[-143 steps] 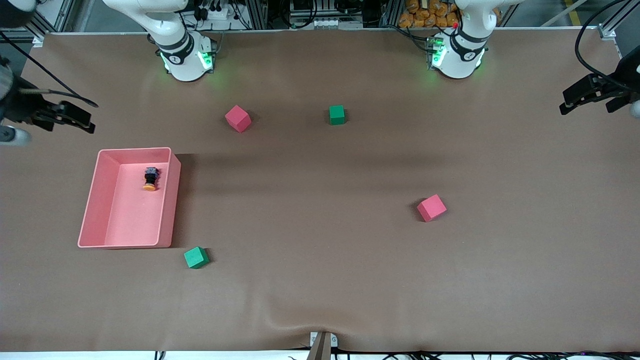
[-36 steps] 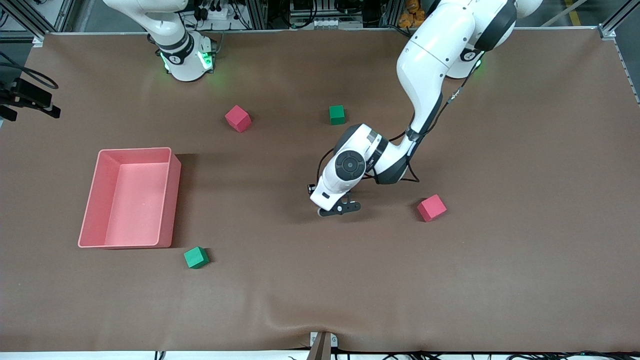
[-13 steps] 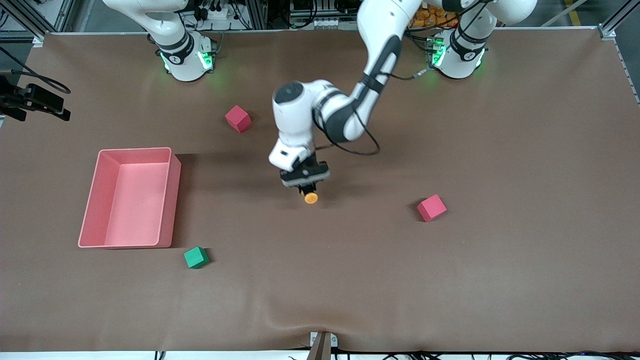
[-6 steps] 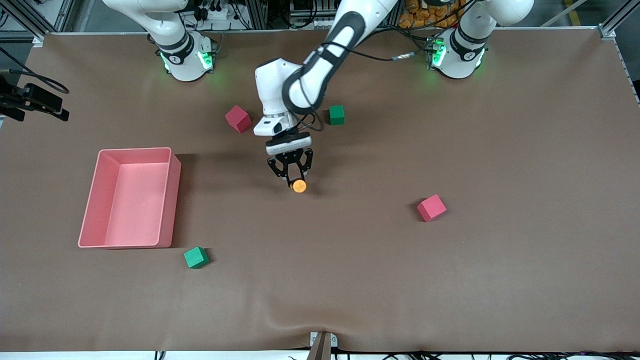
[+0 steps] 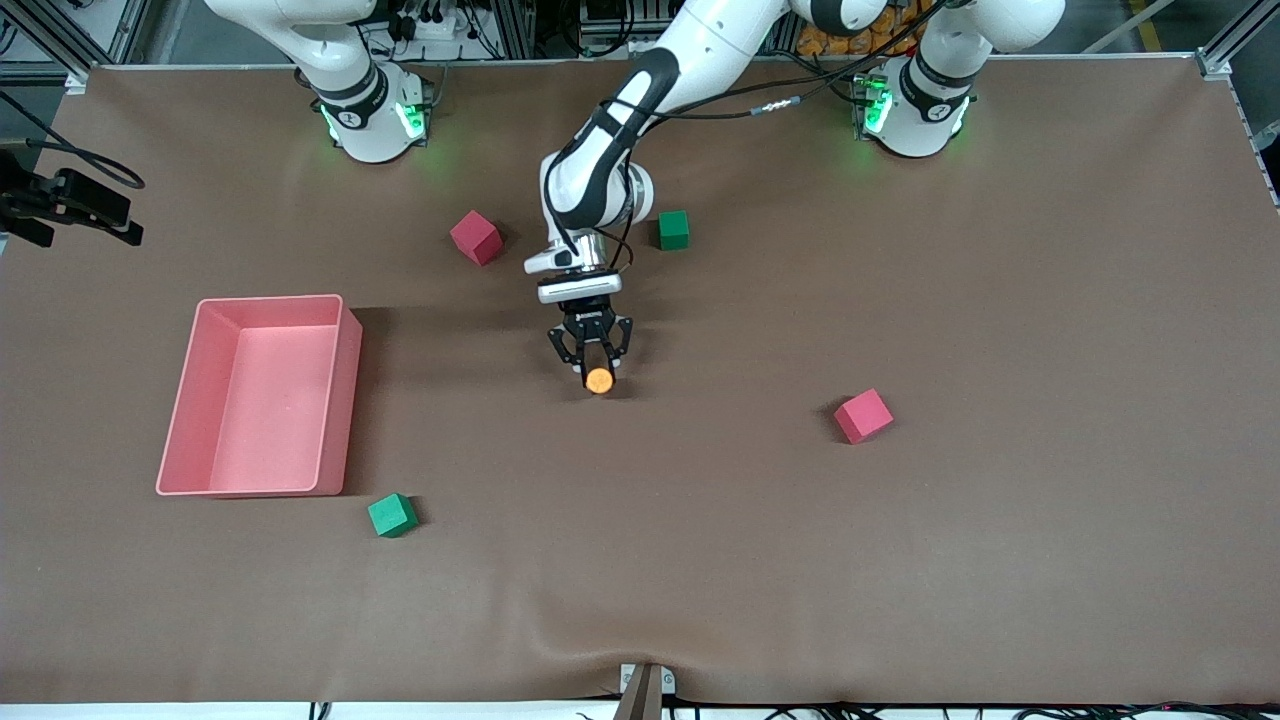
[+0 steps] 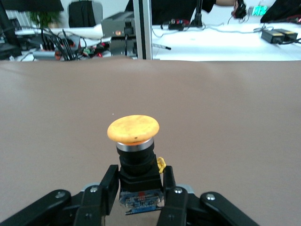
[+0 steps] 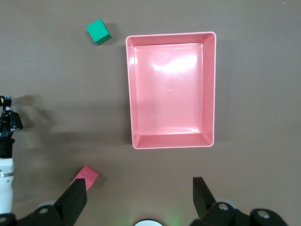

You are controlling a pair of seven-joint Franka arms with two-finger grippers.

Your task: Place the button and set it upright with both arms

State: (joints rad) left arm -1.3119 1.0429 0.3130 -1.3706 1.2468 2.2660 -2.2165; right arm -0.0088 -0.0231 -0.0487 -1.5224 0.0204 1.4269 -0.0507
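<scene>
Orange-capped button point(image 6: 135, 155) stands upright mid-table, its black body clamped by the left end effector point(image 5: 592, 355); the waiting right end effector point(image 7: 141, 200) gapes wide, holding nothing, above the pink tray point(image 7: 209, 89).

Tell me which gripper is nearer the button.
Left. The left gripper is shut on the button at mid-table; the right gripper waits high over the pink tray, open.

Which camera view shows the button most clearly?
The left wrist view: the button is at its lower middle, orange cap up, black body between the left gripper jaws. The front view shows only a small orange dot. The right wrist view does not show it.
</scene>
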